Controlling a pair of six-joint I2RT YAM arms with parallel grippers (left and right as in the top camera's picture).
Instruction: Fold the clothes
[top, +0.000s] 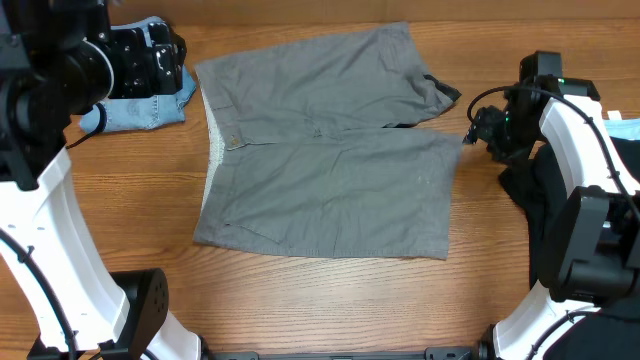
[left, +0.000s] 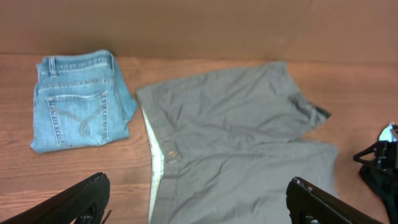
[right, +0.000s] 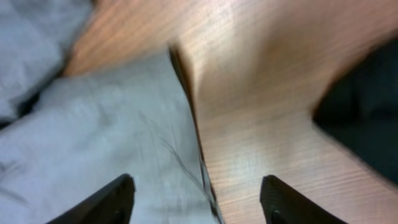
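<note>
The grey shorts (top: 330, 150) lie spread flat on the wooden table, waistband to the left and both legs to the right. In the left wrist view the grey shorts (left: 236, 143) show a button and a pale lining edge. My left gripper (left: 199, 202) hangs open high above them, holding nothing; in the overhead view the left gripper (top: 165, 55) is over the folded denim shorts (top: 145, 105). My right gripper (right: 199, 199) is open, low over the leg hem of the grey shorts (right: 118, 137), with the hem edge between its fingers. From above, the right gripper (top: 475, 125) is just right of the lower leg.
The folded blue denim shorts (left: 78, 102) sit at the back left. A black garment (top: 520, 190) lies under the right arm, also seen as the black garment (right: 367, 106). A light-blue garment (top: 625, 128) peeks in at the far right edge.
</note>
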